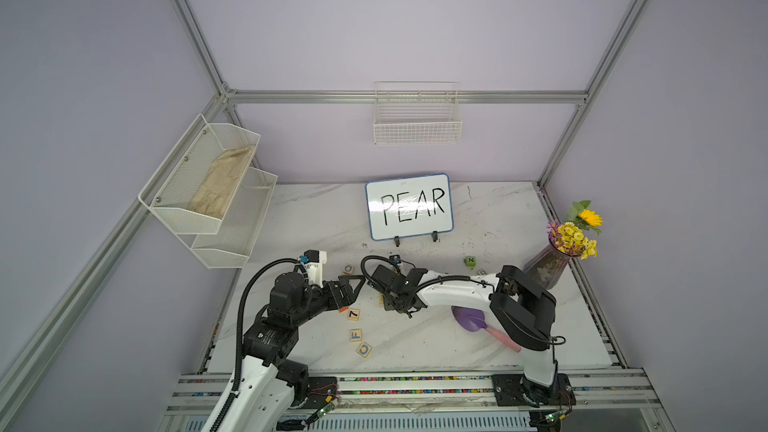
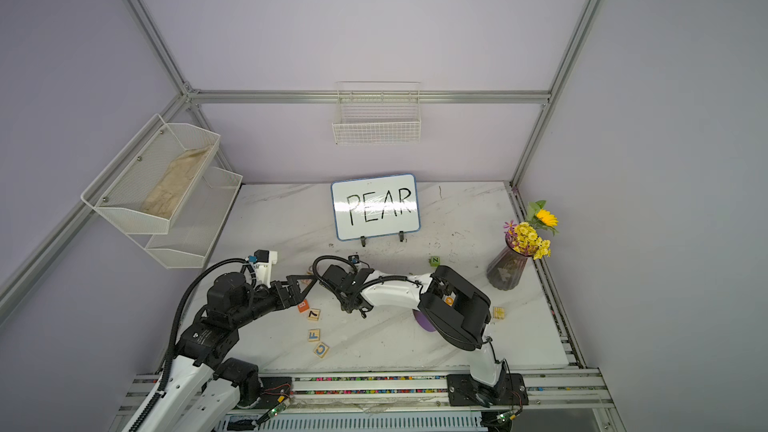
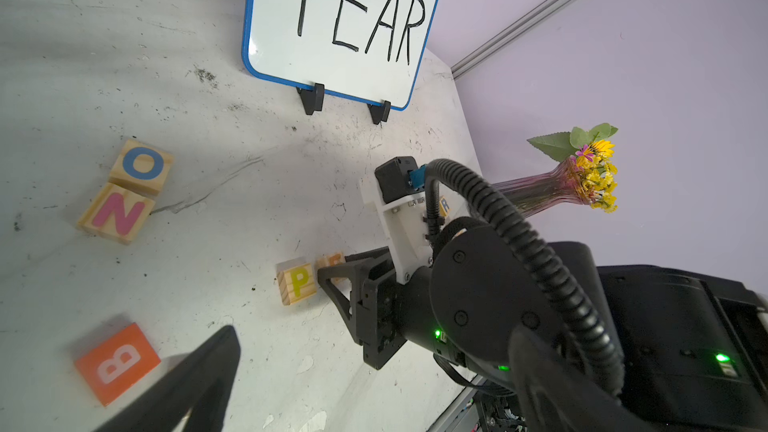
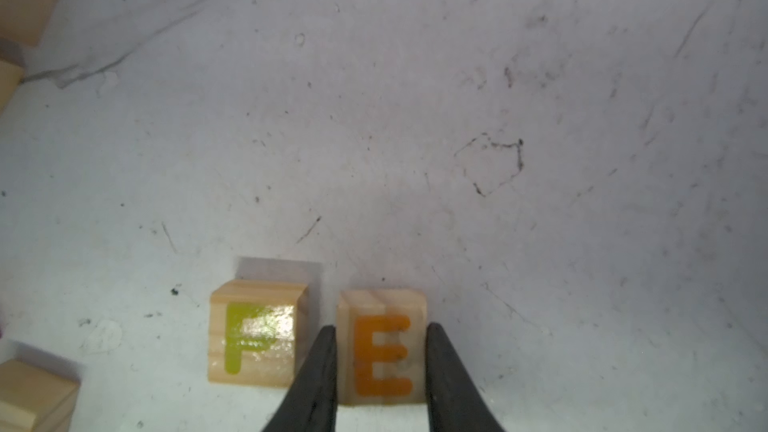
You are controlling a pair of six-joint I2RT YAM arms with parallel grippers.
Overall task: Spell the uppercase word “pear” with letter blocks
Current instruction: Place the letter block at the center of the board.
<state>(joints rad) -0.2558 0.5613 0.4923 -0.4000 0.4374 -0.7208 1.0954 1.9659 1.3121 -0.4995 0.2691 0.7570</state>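
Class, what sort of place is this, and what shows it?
Probably a robot test booth: left arm and right arm on a rail, a metal frame around plain walls, a whiteboard reading PEAR.

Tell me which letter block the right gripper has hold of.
The E block, pinched between the fingers of the right gripper. The P block stands beside it, a narrow gap apart, outside the grip.

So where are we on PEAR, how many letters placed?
Done: P block sits on the table. In hand: right end effector is closed on the E block, beside P with a narrow gap, not yet released. To do: A and R. The R block shows partly behind the right arm; A I can't spot.
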